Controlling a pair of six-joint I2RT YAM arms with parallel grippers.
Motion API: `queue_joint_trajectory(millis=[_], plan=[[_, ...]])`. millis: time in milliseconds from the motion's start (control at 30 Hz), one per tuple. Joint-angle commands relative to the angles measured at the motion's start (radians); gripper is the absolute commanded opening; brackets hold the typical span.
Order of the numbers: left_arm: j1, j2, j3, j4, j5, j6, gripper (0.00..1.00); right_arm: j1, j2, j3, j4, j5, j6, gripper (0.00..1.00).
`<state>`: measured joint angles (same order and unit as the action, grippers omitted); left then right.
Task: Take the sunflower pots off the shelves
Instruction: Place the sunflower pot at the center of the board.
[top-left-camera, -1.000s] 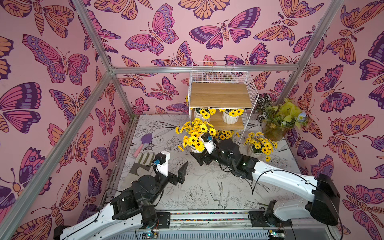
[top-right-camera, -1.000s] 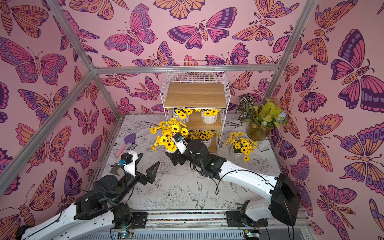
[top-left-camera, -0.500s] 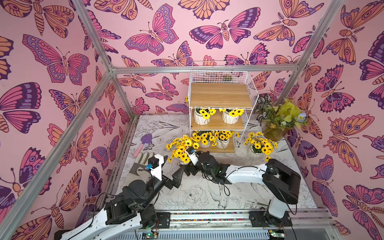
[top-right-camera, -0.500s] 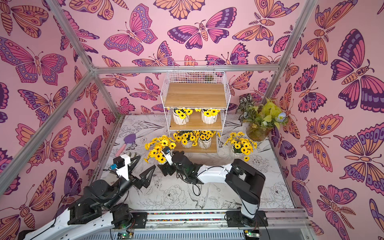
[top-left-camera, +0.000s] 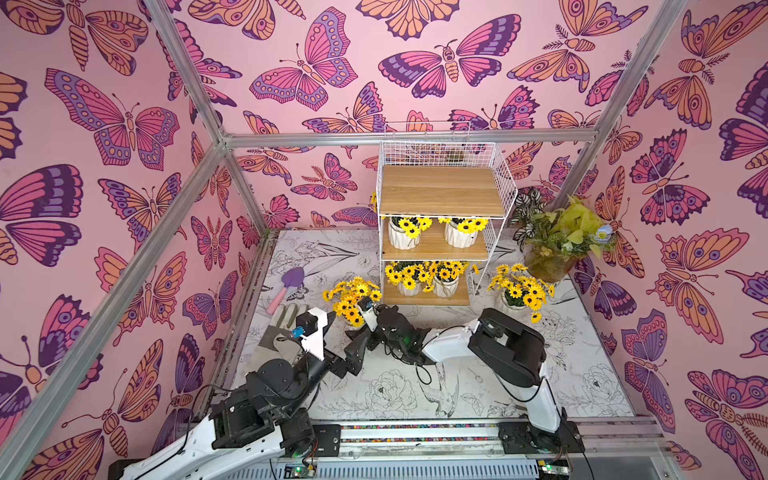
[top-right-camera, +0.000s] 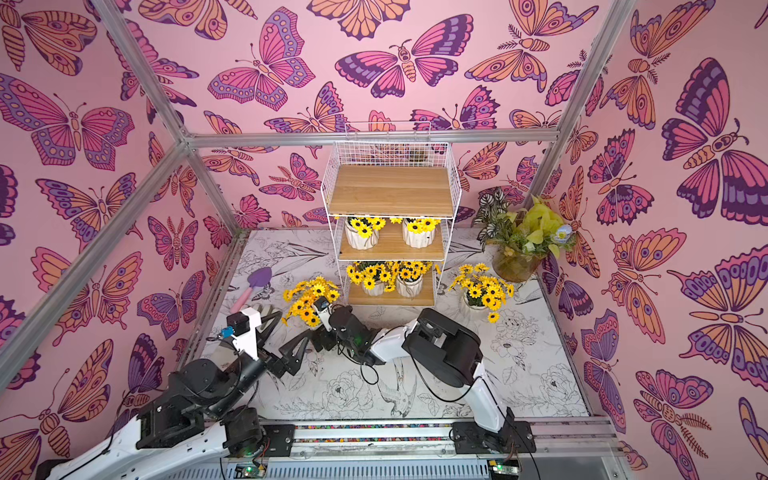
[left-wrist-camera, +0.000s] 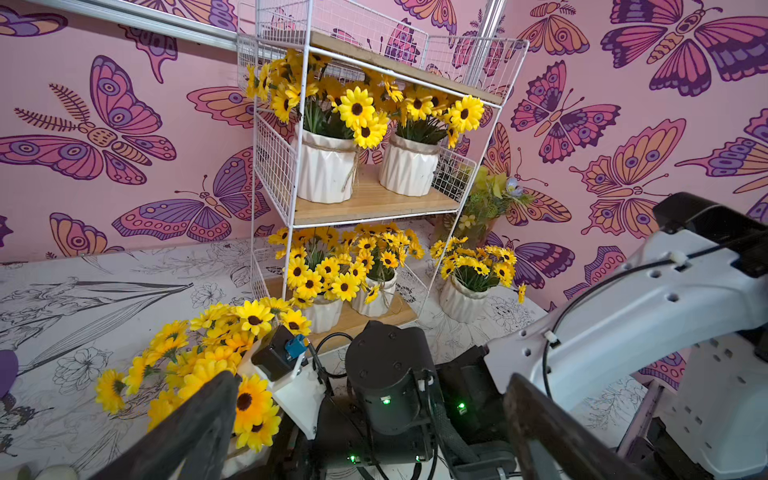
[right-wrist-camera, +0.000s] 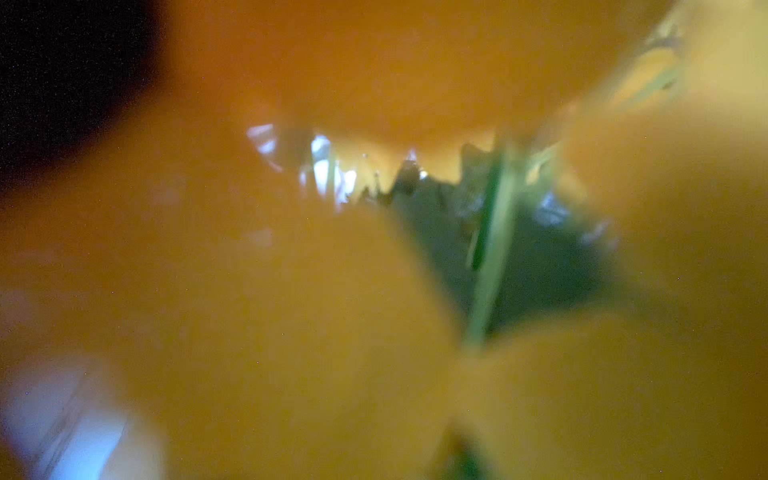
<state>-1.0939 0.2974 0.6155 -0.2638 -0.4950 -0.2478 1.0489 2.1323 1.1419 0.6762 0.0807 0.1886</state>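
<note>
Four sunflower pots are sitting on the shelves (top-left-camera: 440, 191): the middle-board pots (top-left-camera: 401, 239) and the bottom-board pots (top-left-camera: 444, 286). A right-hand pot (top-left-camera: 517, 291) is standing on the counter (top-left-camera: 415, 395) just right of the shelves. The near pot (top-left-camera: 351, 297) is sitting off the shelves by their near left corner, and the right arm (top-left-camera: 449, 345) is reaching in under its blossoms.

The right pincer is hiding beneath them, so it cannot be told whether it is gripping the pot or whether the pot is resting flat. Its wrist view is showing only blurred petals. The left pincer (top-right-camera: 294, 326) is gaping fully wide and holding nothing, well above those blossoms and the right arm's wrist.

Likely risks:
- The near pot could be toppling if it is being released while tilted.
- The smothered wrist view is offering no check on the grip.
</note>
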Motion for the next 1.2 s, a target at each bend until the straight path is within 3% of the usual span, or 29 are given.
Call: queue_joint_trajectory(millis=[0, 567, 800, 867, 1167], plan=[[-0.004, 0.004, -0.016, -0.010, -0.025, 0.010, 1.00, -0.009, 0.036, 0.061, 0.125, -0.008, 0.025, 0.51], [-0.004, -0.015, -0.052, -0.009, -0.104, 0.029, 1.00, -0.032, 0.362, 0.400, 0.046, -0.002, 0.030, 0.53], [-0.004, -0.019, -0.072, -0.013, -0.113, 0.002, 1.00, -0.047, 0.484, 0.643, -0.216, -0.039, 0.079, 0.55], [-0.004, -0.019, -0.084, -0.009, -0.113, 0.002, 1.00, -0.053, 0.495, 0.650, -0.207, -0.053, 0.105, 0.56], [-0.003, -0.040, -0.083, -0.020, -0.125, 0.010, 1.00, -0.066, 0.564, 0.908, -0.602, 0.048, 0.176, 0.60]])
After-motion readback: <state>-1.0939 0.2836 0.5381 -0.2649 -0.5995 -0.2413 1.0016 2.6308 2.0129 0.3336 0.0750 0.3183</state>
